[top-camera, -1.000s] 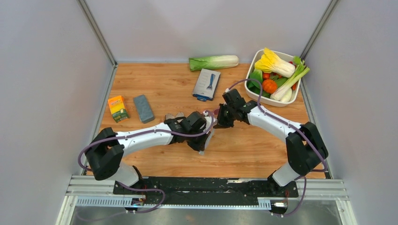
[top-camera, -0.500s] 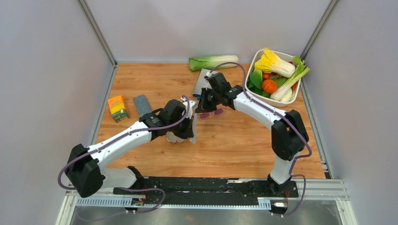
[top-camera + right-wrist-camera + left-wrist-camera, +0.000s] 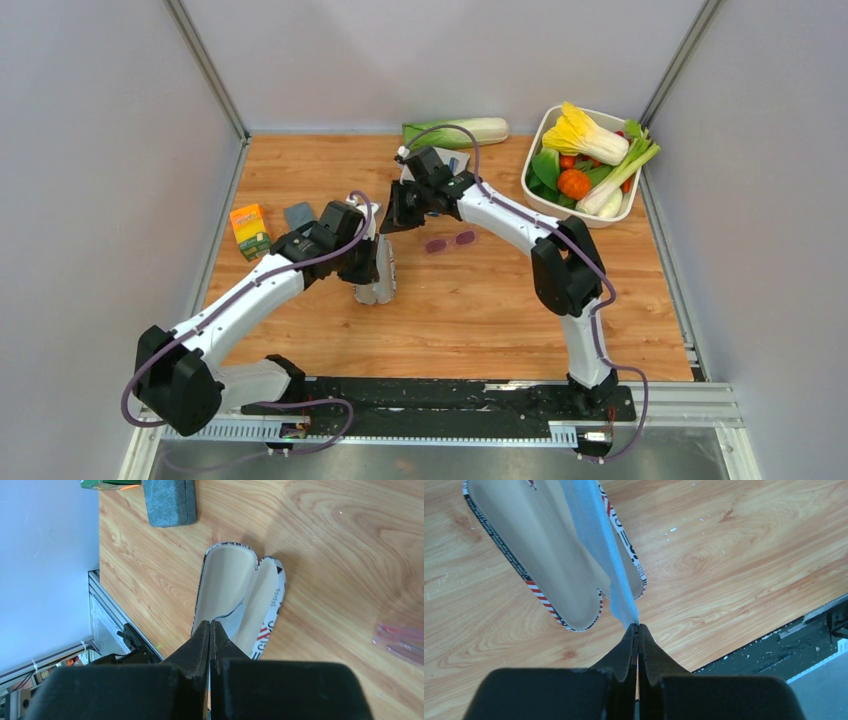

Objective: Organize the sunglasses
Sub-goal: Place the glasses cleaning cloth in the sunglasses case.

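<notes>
The sunglasses (image 3: 450,241), with pink-purple lenses, lie on the wood table right of both grippers, and show at the right edge of the right wrist view (image 3: 400,641). My left gripper (image 3: 638,626) is shut on a light blue cloth (image 3: 599,535), which stretches across an open case (image 3: 539,555) with cream lining and a printed rim. In the top view my left gripper (image 3: 383,264) is just above that case (image 3: 375,292). My right gripper (image 3: 210,622) is shut on the other end of the cloth, above the open case (image 3: 225,580), and left of the sunglasses in the top view (image 3: 393,220).
A closed grey-blue case (image 3: 299,215) and a green-orange carton (image 3: 251,231) lie at the left. A napa cabbage (image 3: 470,131) lies at the back, and a white bin (image 3: 540,135) of vegetables stands back right. A blister pack is mostly hidden under the right arm.
Both grippers have moved left from the table's middle. They carried the cloth over the open case. The right one has left the sunglasses lying on the table.
</notes>
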`<action>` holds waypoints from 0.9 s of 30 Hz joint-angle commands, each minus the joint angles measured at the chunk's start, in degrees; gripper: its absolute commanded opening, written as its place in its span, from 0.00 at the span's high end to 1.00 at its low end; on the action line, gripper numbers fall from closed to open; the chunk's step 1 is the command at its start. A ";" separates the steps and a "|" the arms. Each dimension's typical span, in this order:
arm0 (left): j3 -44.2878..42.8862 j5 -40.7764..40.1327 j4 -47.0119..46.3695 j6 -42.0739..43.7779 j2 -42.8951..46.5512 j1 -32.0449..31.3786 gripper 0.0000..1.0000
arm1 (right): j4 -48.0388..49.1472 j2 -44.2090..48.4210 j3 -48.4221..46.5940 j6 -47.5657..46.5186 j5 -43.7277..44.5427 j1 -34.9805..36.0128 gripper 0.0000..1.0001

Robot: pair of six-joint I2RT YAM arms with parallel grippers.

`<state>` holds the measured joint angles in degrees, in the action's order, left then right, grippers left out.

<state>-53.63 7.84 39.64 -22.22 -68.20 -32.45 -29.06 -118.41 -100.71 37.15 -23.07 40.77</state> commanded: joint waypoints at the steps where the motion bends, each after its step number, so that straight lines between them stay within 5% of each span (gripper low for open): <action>1: -0.43 -1.07 0.53 1.48 -0.08 1.68 1.00 | 0.94 -4.10 -6.33 -1.64 -2.42 0.53 1.00; 27: 2.91 2.18 -8.79 1.39 -10.90 3.79 1.00 | -1.61 -15.18 -15.13 -6.03 -2.51 0.53 1.00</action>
<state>-50.94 7.46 33.74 -21.12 -78.15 -28.95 -30.24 -133.49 -113.21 33.10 -26.06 41.23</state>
